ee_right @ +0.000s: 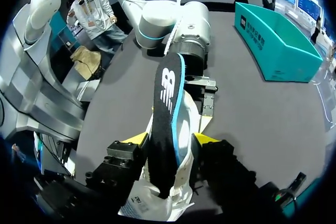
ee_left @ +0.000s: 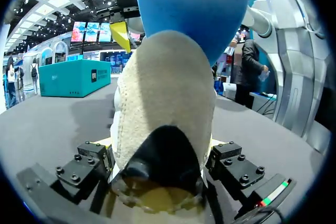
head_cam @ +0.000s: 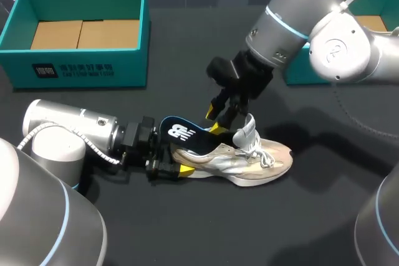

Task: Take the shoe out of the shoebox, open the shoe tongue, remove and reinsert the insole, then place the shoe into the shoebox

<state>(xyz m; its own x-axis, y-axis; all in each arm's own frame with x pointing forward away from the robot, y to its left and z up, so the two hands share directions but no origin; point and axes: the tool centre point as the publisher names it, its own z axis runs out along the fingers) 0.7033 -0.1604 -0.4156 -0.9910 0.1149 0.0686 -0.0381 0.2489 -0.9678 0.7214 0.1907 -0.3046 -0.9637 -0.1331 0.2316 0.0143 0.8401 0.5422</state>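
On the black table (head_cam: 187,235), an open teal cardboard shoebox (head_cam: 75,66) stands at 10 o'clock, well apart from the work. At about 8 o'clock the left gripper (head_cam: 171,161) has its yellow tips narrowed onto the heel of the beige-and-grey mesh running shoe (head_cam: 249,163), one finger on each side, pinning it sole-down on the table near the centre, outside either box. The shoe's long axis runs 9 to 3 o'clock, heel at 9, toe at 3, tongue and white laces pulled up at mid-length. The dark blue foam insole with a white logo (head_cam: 182,133) stands half out of the collar, its free heel end tilted up toward 10 o'clock and its forepart hidden inside the shoe. The right gripper (head_cam: 217,123), coming in from 1 o'clock, has its fingers part open astride the insole just above the collar. The step looks like the insole exchange, though I cannot tell whether it is going out or in. Either way, the insole should travel along the shoe's axis, flat to the footbed, without buckling, while the heel clamp resists the pull. Twisting could snag it under the tongue. A second teal shoebox (head_cam: 298,73) sits at 2 o'clock, partly behind the right arm.
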